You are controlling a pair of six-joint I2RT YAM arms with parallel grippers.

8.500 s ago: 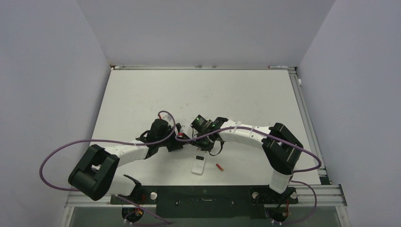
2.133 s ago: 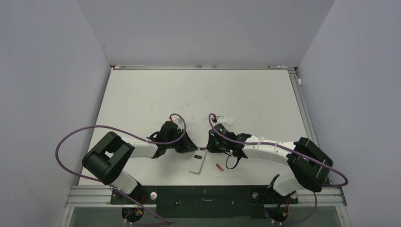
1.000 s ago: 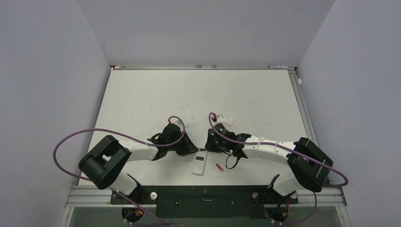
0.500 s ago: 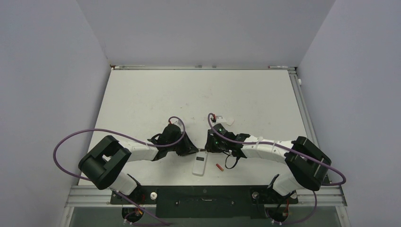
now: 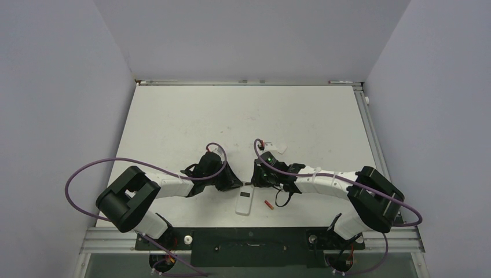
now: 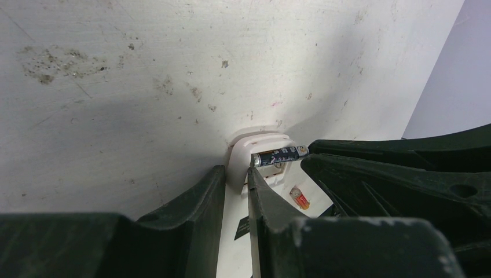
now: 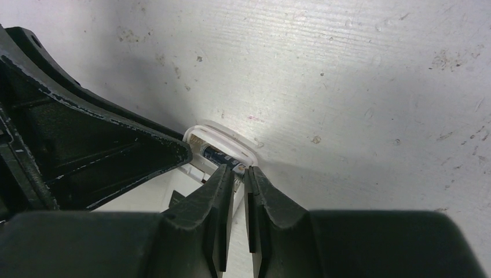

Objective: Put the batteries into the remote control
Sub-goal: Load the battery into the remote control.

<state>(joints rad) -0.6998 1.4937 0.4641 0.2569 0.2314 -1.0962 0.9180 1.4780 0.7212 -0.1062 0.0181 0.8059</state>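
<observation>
On worktop (image 5: 231,116), near edge: remote (image 5: 245,202), battery (image 6: 278,156) across its open end
Left fingers (image 6: 202,197): narrow gap, cannot tell grip
Right fingers (image 7: 214,191): pinching battery's end

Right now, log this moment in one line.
phase: insertion; right fingers: pinching battery at remote control end; left fingers: beside it; spare battery: on table
</observation>
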